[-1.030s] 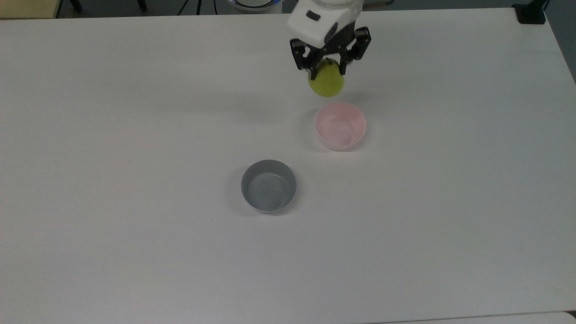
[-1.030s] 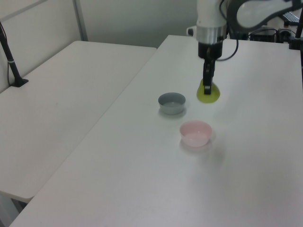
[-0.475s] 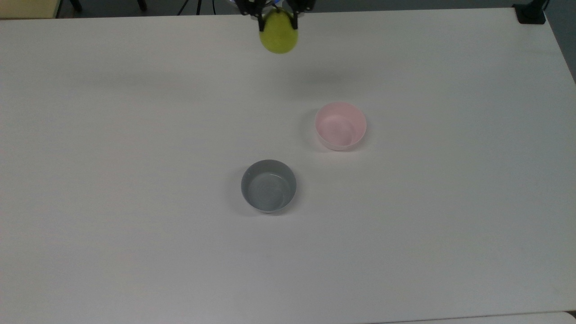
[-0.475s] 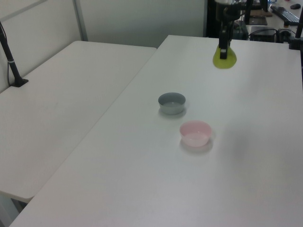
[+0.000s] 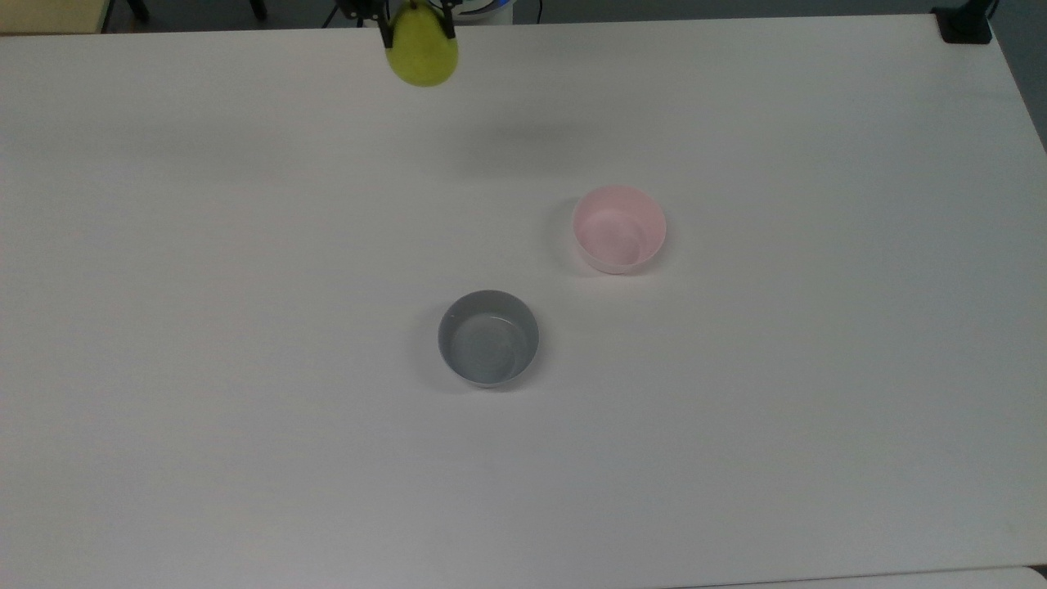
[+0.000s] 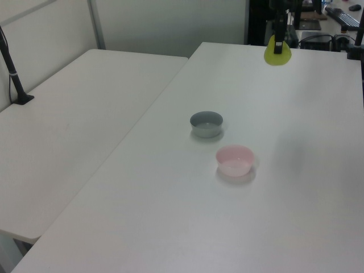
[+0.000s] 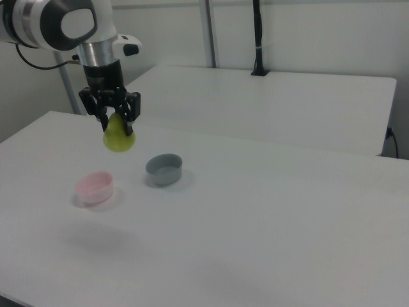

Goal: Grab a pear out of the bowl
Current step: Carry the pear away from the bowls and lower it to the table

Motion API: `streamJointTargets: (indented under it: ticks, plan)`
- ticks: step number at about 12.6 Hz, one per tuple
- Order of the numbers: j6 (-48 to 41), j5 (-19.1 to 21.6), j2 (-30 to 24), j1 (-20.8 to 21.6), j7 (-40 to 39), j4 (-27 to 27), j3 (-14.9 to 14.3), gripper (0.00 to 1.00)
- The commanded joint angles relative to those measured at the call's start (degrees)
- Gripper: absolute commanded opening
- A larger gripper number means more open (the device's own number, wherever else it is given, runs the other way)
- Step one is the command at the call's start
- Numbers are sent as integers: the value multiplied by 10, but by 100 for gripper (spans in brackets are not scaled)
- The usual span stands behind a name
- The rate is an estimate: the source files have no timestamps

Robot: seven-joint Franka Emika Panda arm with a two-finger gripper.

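- We see the gripper closed tight on the pear, which hangs high in the air, up and away from the pink bowl.
- A moment ago the pear was just above that bowl; now it is farther off, so we think the pick-up is done.
- The grey bowl sits beside the pink bowl.
- We can read no words or labels.

Setting was a laboratory or office room: plain white tables, partition walls, robot arm mounted at table edge.
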Motion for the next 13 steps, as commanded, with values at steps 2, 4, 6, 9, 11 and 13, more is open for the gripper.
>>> streamJointTargets:
  ticks: [2, 4, 6, 9, 11, 13]
  plan:
    - [46, 42, -4, 0, -110, -6, -54, 0]
    - [53, 64, -1, 0, -146, -13, -86, 0]
    - [82, 68, 5, 0, -151, -34, -91, 0]
    - [132, 68, 40, -1, -144, -43, -91, 0]
    - [157, 68, 71, -14, -144, -47, -97, 0]
    - [202, 68, 101, -14, -133, -56, -97, 0]
